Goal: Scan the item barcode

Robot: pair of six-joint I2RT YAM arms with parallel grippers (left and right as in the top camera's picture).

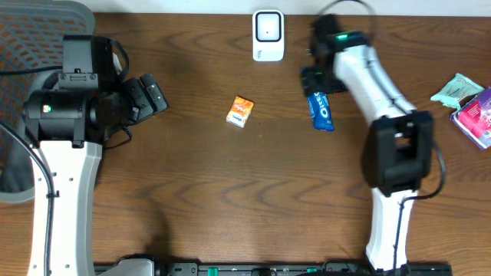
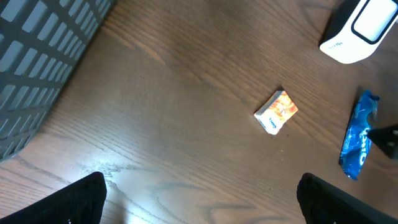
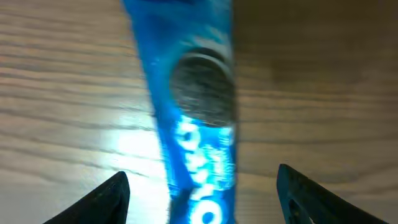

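Oreo pack (image 1: 323, 113) flat on counter (image 1: 192, 161), probably light, crinkly, slippery; pinch across narrow middle with wide-spread right end effector (image 3: 200, 193).

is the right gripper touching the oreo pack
Apart. The right wrist view shows the right gripper open, jaws spread wide, with bare table visible on both sides of the oreo pack lying between them.
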